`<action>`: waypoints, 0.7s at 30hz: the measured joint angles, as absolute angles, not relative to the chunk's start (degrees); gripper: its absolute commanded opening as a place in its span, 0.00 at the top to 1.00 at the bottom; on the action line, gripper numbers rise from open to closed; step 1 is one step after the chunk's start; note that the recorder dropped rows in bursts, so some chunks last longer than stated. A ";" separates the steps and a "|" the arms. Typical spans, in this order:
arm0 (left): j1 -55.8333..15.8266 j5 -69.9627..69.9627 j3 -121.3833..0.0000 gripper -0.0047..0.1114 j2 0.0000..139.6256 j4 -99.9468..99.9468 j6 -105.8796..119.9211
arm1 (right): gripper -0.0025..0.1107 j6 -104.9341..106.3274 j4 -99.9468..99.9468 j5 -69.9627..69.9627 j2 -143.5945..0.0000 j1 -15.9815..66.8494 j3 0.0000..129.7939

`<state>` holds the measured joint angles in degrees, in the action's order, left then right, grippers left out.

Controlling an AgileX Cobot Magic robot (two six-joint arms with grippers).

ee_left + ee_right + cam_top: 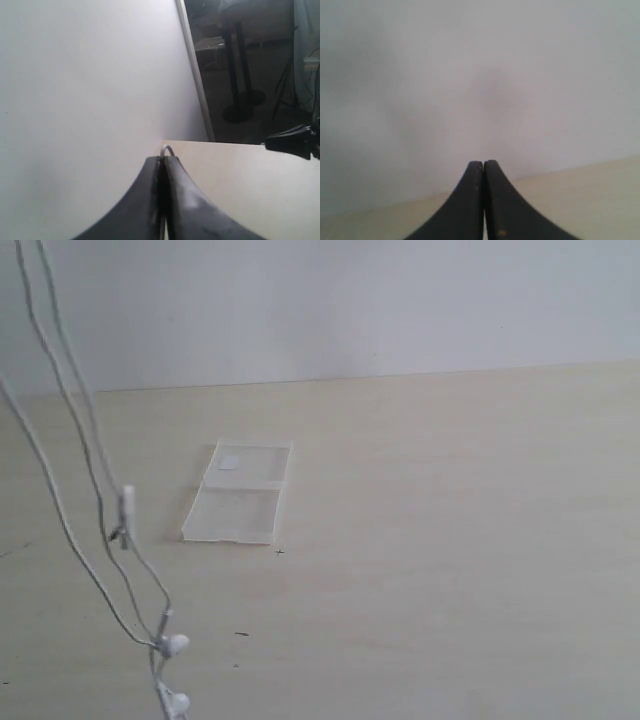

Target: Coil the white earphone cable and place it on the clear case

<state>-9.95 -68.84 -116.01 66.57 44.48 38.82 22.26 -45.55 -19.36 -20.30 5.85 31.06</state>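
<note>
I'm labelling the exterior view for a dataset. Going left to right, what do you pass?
white earphone cable, hanging down the left edge with its inline remote → its two earbuds, low down → clear case, lying flat on the table, which is bare to the right edge.

Cable [127, 505]: white throughout, earbuds included. Case [240, 515]: clear, faint whitish edges, small white patch [229, 462] at its 12 o'clock end. Surface [450, 540]: pale cream, plain, a few tiny dark specks. Wall [350, 310]: flat grey-white. Left hand [163, 159], right hand [483, 163]: matte black.
</note>
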 measured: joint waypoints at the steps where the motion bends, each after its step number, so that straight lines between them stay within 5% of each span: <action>1: -9.95 -68.84 -116.33 0.96 66.57 44.89 38.82 | 0.98 29.67 -51.27 -21.89 -22.30 5.85 32.07; 7: -9.95 -68.93 -118.30 0.96 66.69 45.26 37.91 | 0.98 66.70 -83.05 -42.76 -32.29 5.85 33.97; 14: -9.95 -70.27 -118.55 0.96 66.69 45.25 37.80 | 0.96 73.45 -97.47 -51.03 -37.33 5.85 34.39; 21: -9.95 -70.41 -118.55 0.96 66.82 46.43 37.48 | 0.66 80.33 -98.43 -60.46 -41.56 5.85 34.40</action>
